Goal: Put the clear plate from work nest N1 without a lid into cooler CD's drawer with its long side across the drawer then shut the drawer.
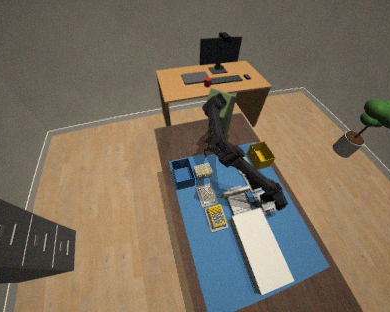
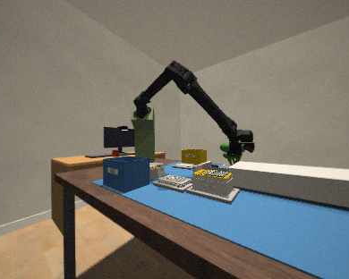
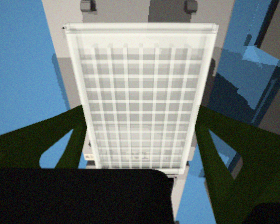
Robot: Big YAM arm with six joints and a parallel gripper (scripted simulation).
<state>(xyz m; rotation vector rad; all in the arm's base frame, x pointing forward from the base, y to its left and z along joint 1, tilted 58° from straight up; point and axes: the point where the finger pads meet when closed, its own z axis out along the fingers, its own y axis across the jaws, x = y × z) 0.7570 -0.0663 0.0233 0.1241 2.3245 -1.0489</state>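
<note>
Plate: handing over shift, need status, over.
Gripper shut on the plate, green fingers at its long edges. Plate level at its nest beside the open drawer by the cooler. Nothing seen blocking.

a lab corner in an office room: bench with blue mat [image 1: 287, 240], tip box [image 2: 212, 179] at centre; desk with monitor [image 1: 220, 50] at top.

clear plate [image 3: 140, 97] hiding nest, tool [image 3: 140, 150] fingertips cropped
</note>
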